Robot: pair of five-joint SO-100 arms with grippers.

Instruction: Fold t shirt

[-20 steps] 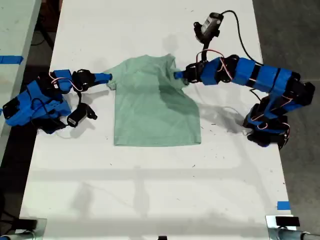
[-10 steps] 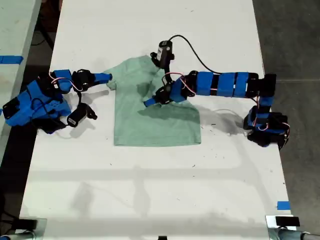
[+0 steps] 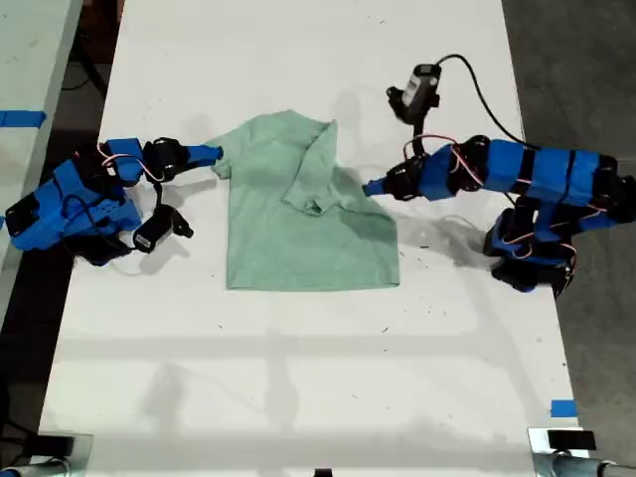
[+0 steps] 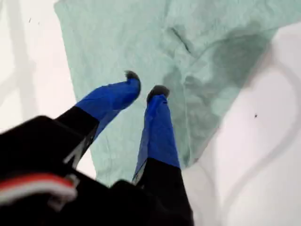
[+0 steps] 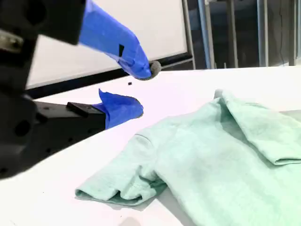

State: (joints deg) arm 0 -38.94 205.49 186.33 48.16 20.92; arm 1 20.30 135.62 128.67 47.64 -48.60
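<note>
The pale mint-green t shirt (image 3: pixel 288 234) lies flat on the white table (image 3: pixel 298 378), neck toward the far end. Its sleeve (image 3: pixel 316 179) on the exterior view's right is folded over onto the body. My first gripper (image 3: pixel 370 187) hovers just off that side's edge of the shirt. In its wrist view it (image 4: pixel 146 84) is open, with nothing between its fingers, above the t shirt (image 4: pixel 117 42). My second gripper (image 3: pixel 216 153) rests low beside the other sleeve. There it (image 5: pixel 143 89) is open and empty, just short of the t shirt (image 5: pixel 211 160).
The first arm's camera and black cable (image 3: pixel 422 84) rise above that arm. A blue tape mark (image 3: pixel 562 408) sits near the table's near corner at the exterior view's right. Dark floor borders both long table edges.
The first arm swept the sleeve across to the middle of the shirt, let it go, and drew back toward the exterior view's right. The second arm stayed still.
</note>
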